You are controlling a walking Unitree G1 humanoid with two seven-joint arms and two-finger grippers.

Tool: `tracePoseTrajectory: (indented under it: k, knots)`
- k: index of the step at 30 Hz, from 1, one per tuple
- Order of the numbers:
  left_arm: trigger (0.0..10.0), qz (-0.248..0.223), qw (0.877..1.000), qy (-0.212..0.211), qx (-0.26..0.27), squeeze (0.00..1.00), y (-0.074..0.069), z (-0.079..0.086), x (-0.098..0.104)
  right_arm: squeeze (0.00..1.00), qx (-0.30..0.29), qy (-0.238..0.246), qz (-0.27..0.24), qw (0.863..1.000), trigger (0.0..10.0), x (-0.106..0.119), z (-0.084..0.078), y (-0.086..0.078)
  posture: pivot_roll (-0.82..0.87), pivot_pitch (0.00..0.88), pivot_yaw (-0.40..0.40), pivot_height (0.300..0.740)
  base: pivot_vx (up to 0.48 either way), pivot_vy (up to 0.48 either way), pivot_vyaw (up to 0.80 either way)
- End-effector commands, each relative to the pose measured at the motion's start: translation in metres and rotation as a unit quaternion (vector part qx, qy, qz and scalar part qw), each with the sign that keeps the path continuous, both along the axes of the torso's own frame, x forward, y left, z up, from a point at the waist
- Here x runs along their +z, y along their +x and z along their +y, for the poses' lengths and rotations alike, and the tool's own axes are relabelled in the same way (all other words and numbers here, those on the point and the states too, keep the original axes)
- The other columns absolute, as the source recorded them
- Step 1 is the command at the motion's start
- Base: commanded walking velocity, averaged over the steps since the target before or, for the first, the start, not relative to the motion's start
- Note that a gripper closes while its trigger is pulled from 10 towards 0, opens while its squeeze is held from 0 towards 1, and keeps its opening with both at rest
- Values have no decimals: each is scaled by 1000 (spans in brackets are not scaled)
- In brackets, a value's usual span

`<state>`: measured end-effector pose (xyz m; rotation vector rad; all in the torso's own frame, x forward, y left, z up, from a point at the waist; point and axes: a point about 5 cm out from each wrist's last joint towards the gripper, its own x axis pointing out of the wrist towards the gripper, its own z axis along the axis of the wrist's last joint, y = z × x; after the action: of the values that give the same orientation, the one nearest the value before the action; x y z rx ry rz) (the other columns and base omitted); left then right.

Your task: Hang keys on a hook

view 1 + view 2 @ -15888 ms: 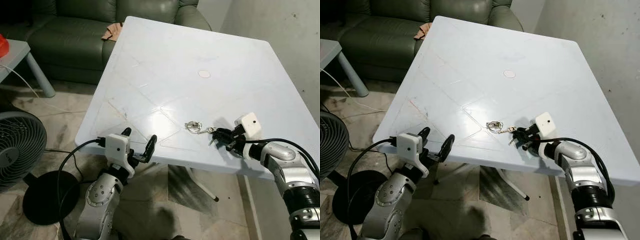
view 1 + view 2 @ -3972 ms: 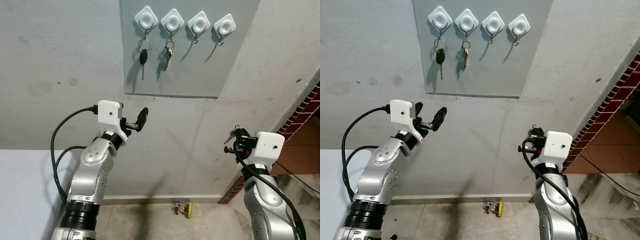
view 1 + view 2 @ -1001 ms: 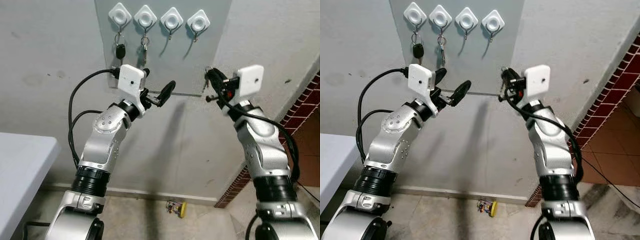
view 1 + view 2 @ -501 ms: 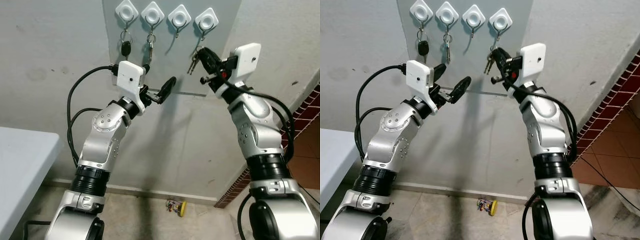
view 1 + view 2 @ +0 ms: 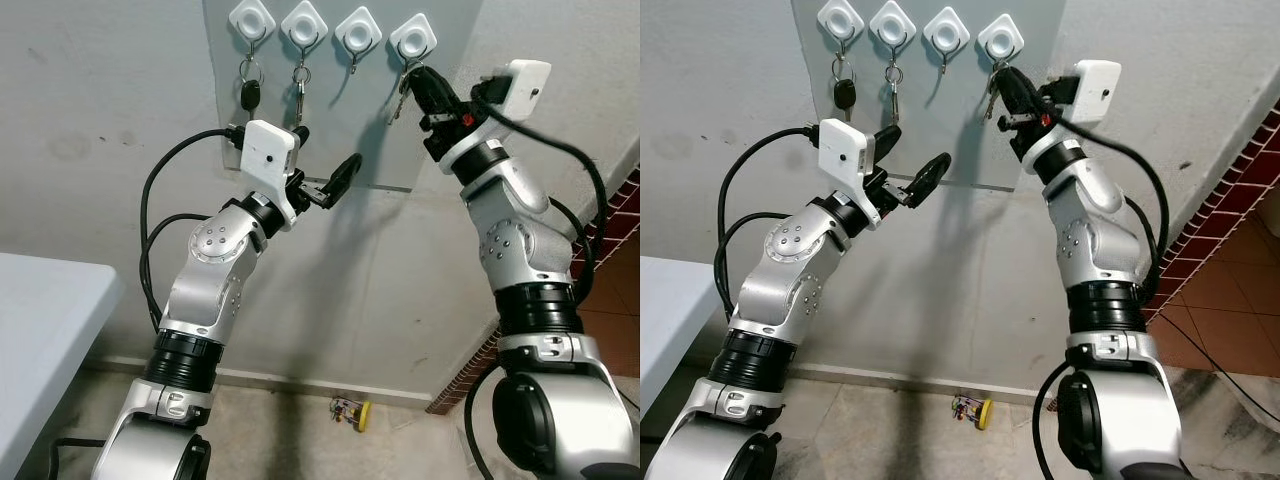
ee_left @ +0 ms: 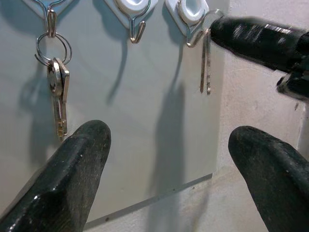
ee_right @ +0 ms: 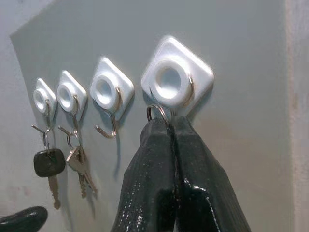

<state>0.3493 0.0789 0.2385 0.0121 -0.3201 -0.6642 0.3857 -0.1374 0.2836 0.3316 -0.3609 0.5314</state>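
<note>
1. The right claw (image 5: 422, 82) pinched the keys (image 6: 205, 67) at the rightmost hook (image 7: 170, 92), their ring at its wire.
2. The left claw (image 5: 325, 178), spread wide, hovered below the hooks.

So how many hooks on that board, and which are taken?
4, in a row on the grey board. First hook holds a black-headed key, second hook a silver bunch, third hook is bare, and at the fourth hook the right gripper holds the keys.
</note>
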Motion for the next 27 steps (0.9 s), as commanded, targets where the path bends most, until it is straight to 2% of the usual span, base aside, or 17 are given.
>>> tracePoseTrajectory:
  k: [1, 6, 9, 12, 14, 21, 27]
  knots:
    - [10000, -18, 1000, 5, -11, 0, -3, -5, 9, 0, 1, 10, 10, 1000, 10000, 5, -3, 2, -24, 45, -82, 711, 0, 0, 0]
    - [10000, -19, 1000, 4, -6, 0, -2, -3, 9, 0, 12, 19, 28, 999, 10000, 4, -2, 4, -20, 45, -83, 711, 0, 0, 0]
    - [10000, -19, 1000, 3, -1, 0, -2, -1, 9, 0, 27, 48, 48, 997, 10000, 5, -2, 5, -13, 45, -89, 711, 0, 0, 0]
    - [10000, -18, 1000, 4, 2, 0, -2, 0, 9, 0, 30, 54, 47, 997, 10000, 7, -3, 5, -10, 45, -90, 711, 0, 0, 0]
    - [10000, -16, 1000, 3, 5, 0, -2, 2, 9, 0, 47, 99, 71, 991, 10000, 5, -5, 4, -8, 45, -91, 711, 0, 0, 0]
    - [10000, -13, 1000, 1, 12, 0, -2, 5, 8, 0, 63, 130, 69, 987, 10000, 4, -9, 0, -8, 54, -88, 711, 0, 0, 0]
    - [10000, -13, 1000, 5, 16, 0, -1, 5, 8, 0, 68, 137, 69, 986, 10000, 4, -10, -4, -11, 71, -82, 711, 0, 0, 0]
